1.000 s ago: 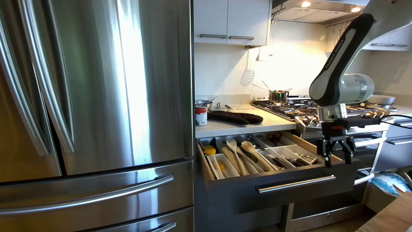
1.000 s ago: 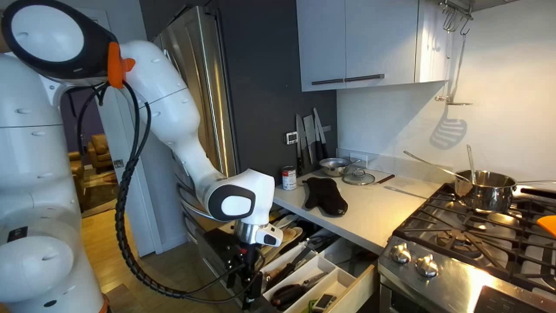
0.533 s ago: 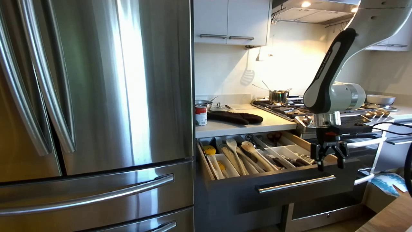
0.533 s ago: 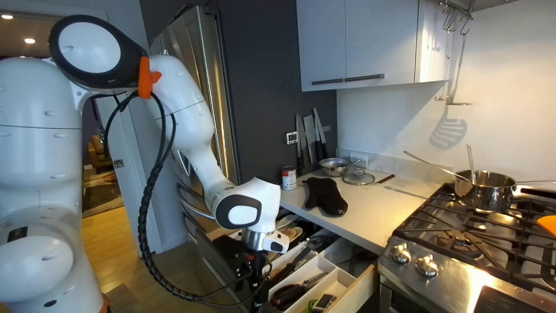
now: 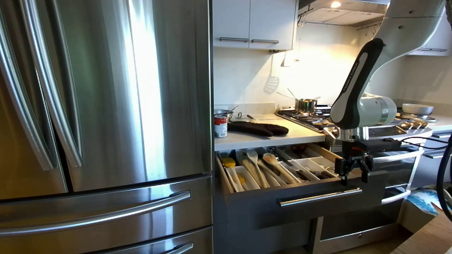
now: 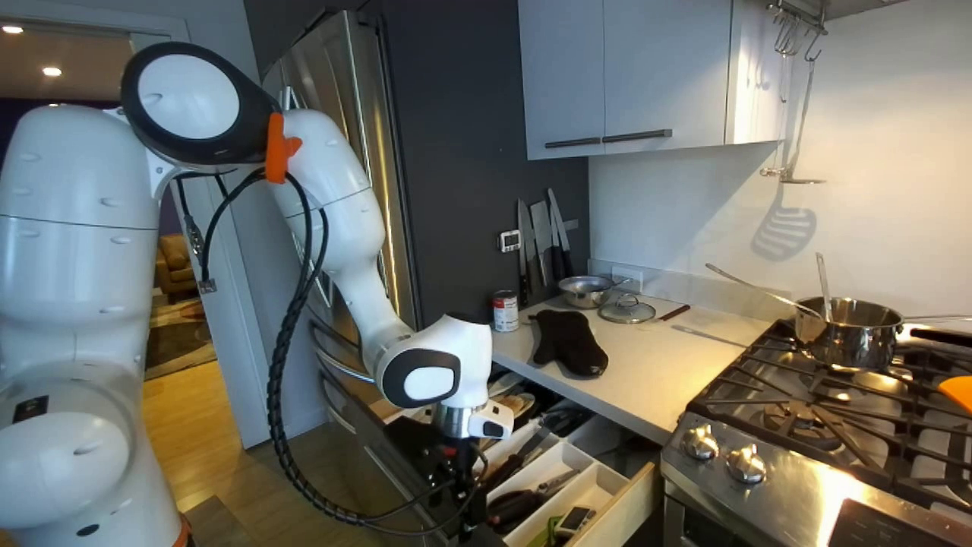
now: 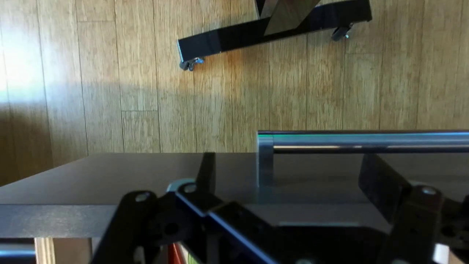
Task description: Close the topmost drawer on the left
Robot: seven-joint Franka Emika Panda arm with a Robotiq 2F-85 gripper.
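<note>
The topmost drawer (image 5: 254, 203) is partly pulled out, with its dark grey front, long silver bar handle (image 5: 319, 197) and utensils inside in an exterior view. Its light wood side wall (image 6: 630, 505) shows in an exterior view. My gripper (image 5: 354, 180) is open, pointing down at the top edge of the drawer front, near the handle's end. In an exterior view the gripper (image 6: 465, 524) is partly cut off by the frame. In the wrist view the open fingers (image 7: 289, 161) lie over the drawer front (image 7: 110, 179), either side of the handle's post (image 7: 265, 165). Contact cannot be made out.
A counter (image 5: 247, 143) with a black oven mitt (image 5: 261, 128) and a can (image 5: 220, 126) is above the drawer. A stove (image 6: 759, 471) stands beside it, a steel fridge (image 5: 106, 106) on the other side. A dark stand foot (image 7: 234, 38) is on the floor.
The gripper has moved toward the drawer's front and slightly down. The drawer has slid inward a little, its handle and utensils shifting with it. The gripper has stayed open.
</note>
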